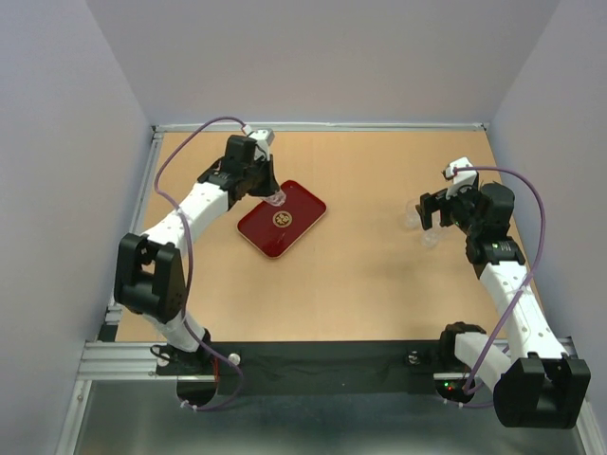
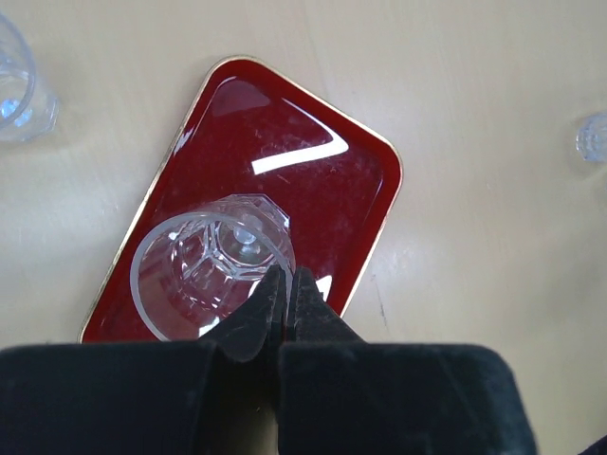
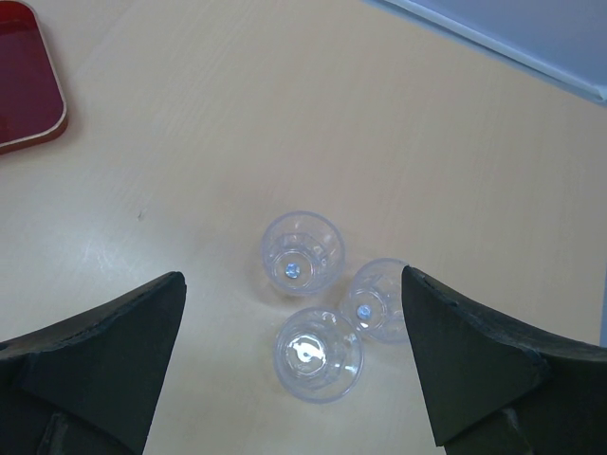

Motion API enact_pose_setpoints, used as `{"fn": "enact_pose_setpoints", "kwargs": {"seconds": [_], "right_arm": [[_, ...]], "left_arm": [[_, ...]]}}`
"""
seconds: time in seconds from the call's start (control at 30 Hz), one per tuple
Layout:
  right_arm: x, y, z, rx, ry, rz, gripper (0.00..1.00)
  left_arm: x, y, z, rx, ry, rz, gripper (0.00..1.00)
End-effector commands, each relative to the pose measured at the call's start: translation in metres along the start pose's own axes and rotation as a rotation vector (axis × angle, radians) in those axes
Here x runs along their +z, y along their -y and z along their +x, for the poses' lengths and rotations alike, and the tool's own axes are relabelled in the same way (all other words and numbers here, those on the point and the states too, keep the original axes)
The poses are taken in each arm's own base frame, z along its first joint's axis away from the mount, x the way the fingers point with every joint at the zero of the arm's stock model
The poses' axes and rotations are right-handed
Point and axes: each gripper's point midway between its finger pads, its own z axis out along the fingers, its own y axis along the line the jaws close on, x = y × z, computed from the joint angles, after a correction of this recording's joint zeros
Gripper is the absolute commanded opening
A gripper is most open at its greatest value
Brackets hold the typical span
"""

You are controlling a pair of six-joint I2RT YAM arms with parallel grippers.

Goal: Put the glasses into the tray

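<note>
Black fingers (image 2: 256,322) of the left gripper (image 2: 287,282) are pinched together on the rim of one clear tumbler (image 2: 211,267). It stands upright over the dark red tray (image 2: 313,166), toward 7 o'clock from the tray's middle in the wrist view. Whether its base touches the tray I cannot tell. At 3 o'clock from the tray in the top view, the right gripper (image 3: 292,280) is spread wide, gripping nothing, above three glasses (image 3: 302,251) clustered on the wooden table (image 1: 379,275).
</note>
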Motion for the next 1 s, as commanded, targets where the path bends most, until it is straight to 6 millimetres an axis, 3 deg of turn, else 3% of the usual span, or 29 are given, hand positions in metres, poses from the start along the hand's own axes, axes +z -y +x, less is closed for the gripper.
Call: {"fn": "enact_pose_setpoints", "kwargs": {"seconds": [0.0,0.47,0.8,0.87,0.97], "right_arm": [[-0.002,0.003,-0.004,-0.021,0.017,0.014,1.0],[-0.001,0.006,-0.001,-0.028,0.006,0.032,1.0],[-0.001,0.008,0.0,-0.033,0.0,0.041,1.0],[-0.001,0.009,-0.001,-0.037,0.0,0.044,1.0],[-0.001,0.009,0.0,-0.036,-0.002,0.046,1.0]], "left_arm": [[0.005,0.008,-0.033,0.089,0.059,-0.04,0.0],[0.057,0.023,-0.036,0.208,-0.015,-0.146,0.0],[0.094,0.021,-0.022,0.251,-0.09,-0.202,0.0],[0.097,0.023,-0.024,0.256,-0.088,-0.21,0.04],[0.102,0.023,-0.024,0.259,-0.096,-0.22,0.21]]}}
